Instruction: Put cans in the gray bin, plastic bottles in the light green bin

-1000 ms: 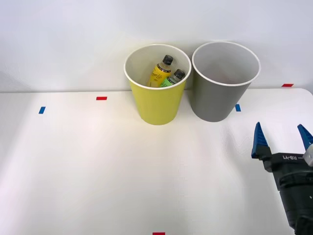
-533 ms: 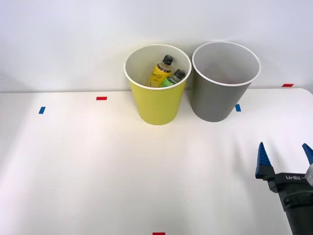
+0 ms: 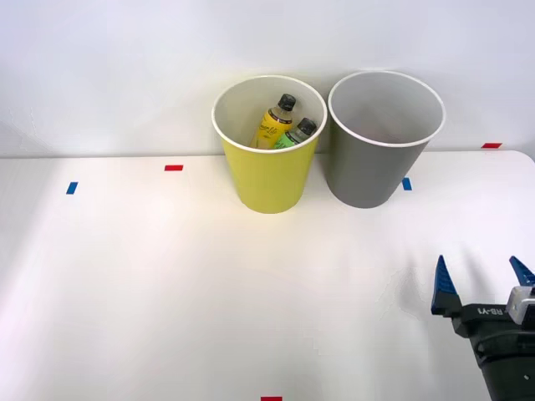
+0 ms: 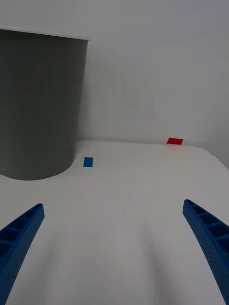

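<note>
We see the light green bin point(image 3: 268, 154) standing up and to the left of our right gripper point(image 3: 483, 282), well apart from it at the back of the table point(image 3: 167, 284), and inside it the two plastic bottles lean against the far wall: the yellow bottle point(image 3: 275, 123) and, touching it on the gripper's side, the green-label bottle point(image 3: 295, 134), both caps up. They lie there, we judge, because that half of the sorting is already done. Just beside that bin, and nearer our gripper's line, stands the gray bin point(image 3: 383, 138), upright, its mouth open; what we can see of its inside is bare gray wall, and the bottom is hidden, so we cannot tell whether the can lies in it. The two bins sit side by side, likely so one arm can reach either mouth. Our gripper itself hangs low over bare table in front of the gray bin, its blue fingers point(image 4: 19, 233) spread wide with nothing between them. In the wrist view the gray bin point(image 4: 40, 105) rises ahead of the fingers, with a blue tape mark point(image 4: 88, 161) at its foot and a red tape mark point(image 4: 174, 141) farther off toward the table's edge.
</note>
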Controlling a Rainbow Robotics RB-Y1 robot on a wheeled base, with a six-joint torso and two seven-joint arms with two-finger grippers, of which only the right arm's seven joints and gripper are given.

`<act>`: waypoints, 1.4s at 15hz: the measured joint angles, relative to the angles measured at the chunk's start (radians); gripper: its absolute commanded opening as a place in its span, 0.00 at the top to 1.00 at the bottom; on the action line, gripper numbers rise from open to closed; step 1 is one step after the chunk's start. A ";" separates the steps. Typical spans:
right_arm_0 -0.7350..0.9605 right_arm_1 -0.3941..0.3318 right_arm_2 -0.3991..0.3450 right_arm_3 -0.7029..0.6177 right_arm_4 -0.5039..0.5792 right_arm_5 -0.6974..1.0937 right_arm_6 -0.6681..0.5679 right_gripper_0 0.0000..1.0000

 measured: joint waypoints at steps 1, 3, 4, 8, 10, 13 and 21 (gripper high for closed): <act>-0.004 0.012 0.001 0.016 0.067 -0.018 -0.071 0.00; -0.002 0.032 0.001 0.033 0.193 -0.048 -0.224 0.00; 0.003 0.042 0.002 0.038 0.257 -0.061 -0.297 0.00; 0.051 0.069 -0.004 0.043 0.472 -0.129 -0.565 0.00; 0.081 0.076 -0.011 0.043 0.555 -0.170 -0.666 0.00; 0.124 0.107 -0.032 0.043 0.689 -0.230 -0.772 0.00; 0.139 0.158 -0.090 0.237 0.772 -0.523 -0.713 0.00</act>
